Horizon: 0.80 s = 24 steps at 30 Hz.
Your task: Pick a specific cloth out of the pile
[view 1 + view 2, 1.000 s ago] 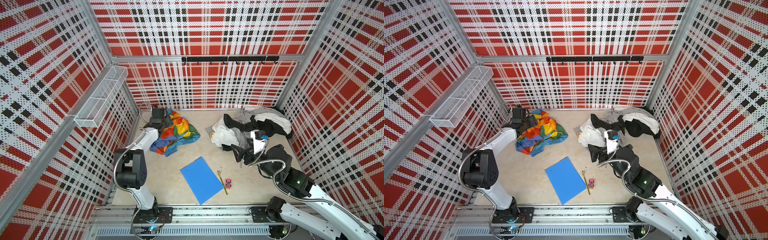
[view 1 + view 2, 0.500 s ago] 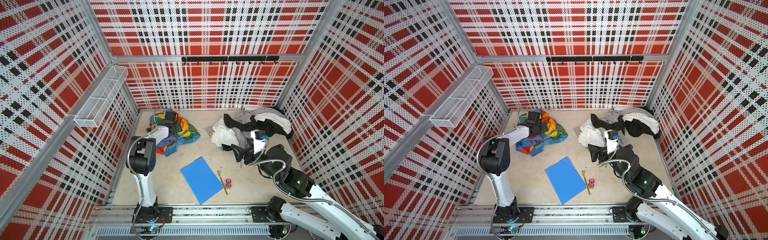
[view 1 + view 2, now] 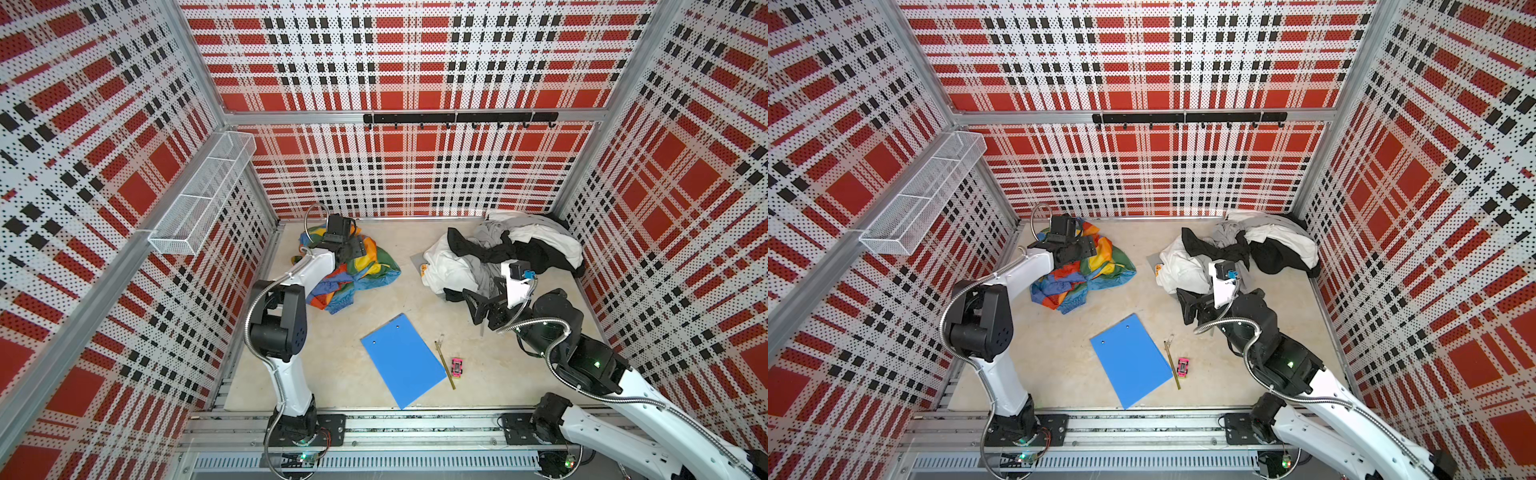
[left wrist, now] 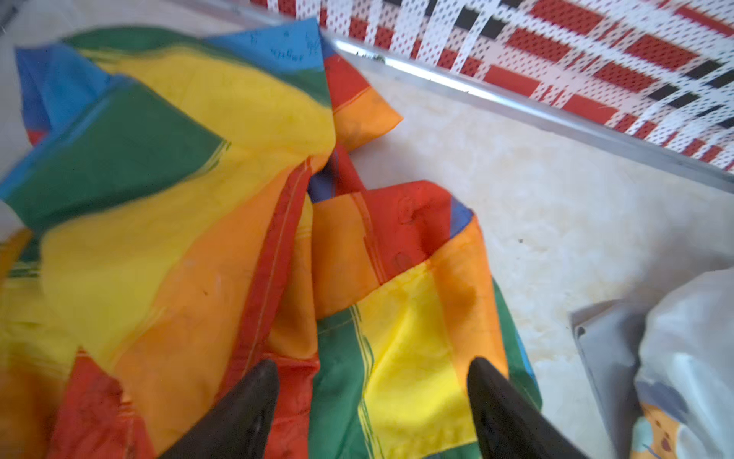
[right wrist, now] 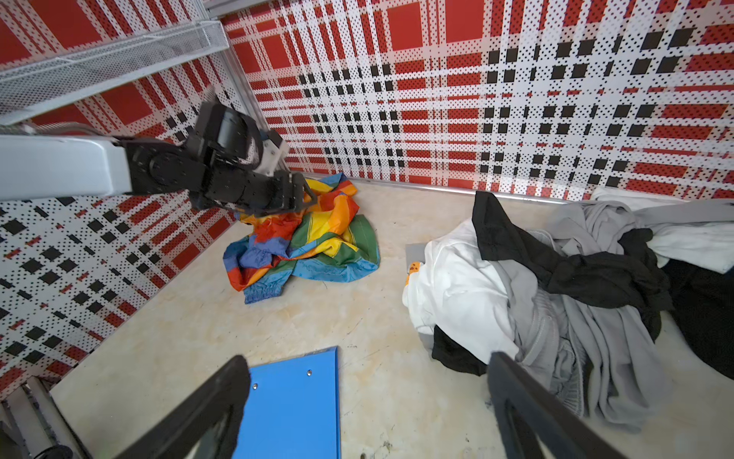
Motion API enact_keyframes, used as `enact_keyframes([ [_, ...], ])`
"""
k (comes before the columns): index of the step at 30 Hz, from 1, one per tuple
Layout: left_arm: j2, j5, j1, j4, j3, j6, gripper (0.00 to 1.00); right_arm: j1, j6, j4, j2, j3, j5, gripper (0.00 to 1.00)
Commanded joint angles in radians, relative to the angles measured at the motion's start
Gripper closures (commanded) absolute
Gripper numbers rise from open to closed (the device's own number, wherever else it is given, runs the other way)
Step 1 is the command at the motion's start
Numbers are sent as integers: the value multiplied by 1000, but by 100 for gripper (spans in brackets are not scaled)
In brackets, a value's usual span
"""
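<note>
Beige tabletop (image 3: 415, 291), and we find the cloth (image 3: 370, 266) crumpled near the back-left corner, well apart from the pile (image 3: 449, 266), so separation looks done: left gripper (image 4: 371, 363) spread empty over it, right gripper (image 5: 365, 357) wide, empty beside the pile.

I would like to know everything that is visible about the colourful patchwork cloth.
The cloth is a thin, slightly shiny sheet of orange, yellow, red, blue and green blocks with stitched seams; one blue edge looks gathered. It lies crumpled in a loose heap on the beige table near the back left corner, apart from the pile. The left end effector hangs over it with jaws open; whether the fingertips touch the fabric cannot be told.
</note>
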Motion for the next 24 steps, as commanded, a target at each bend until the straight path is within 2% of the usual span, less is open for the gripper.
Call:
enact_keyframes([
  [1,-113,-19,-8,53,-42,33,12,-4,-44,-14,-7,52,3,0],
  [3,-174,-20,-10,68,-81,54,4,-3,-71,-29,-23,61,-30,0],
  [5,-241,-22,-10,85,-129,65,1,-3,-94,-35,-40,64,-83,0],
  [12,-513,9,-14,137,-313,115,1,-5,-150,-61,-96,59,-131,0],
  [19,-745,2,-24,268,-563,112,1,-18,-155,-6,-107,13,-100,0],
  [22,-819,-29,-59,377,-697,166,1,-62,-148,11,-68,5,-109,0],
  [24,-870,-60,-79,465,-792,187,1,-126,-140,32,-39,-2,-168,0],
])
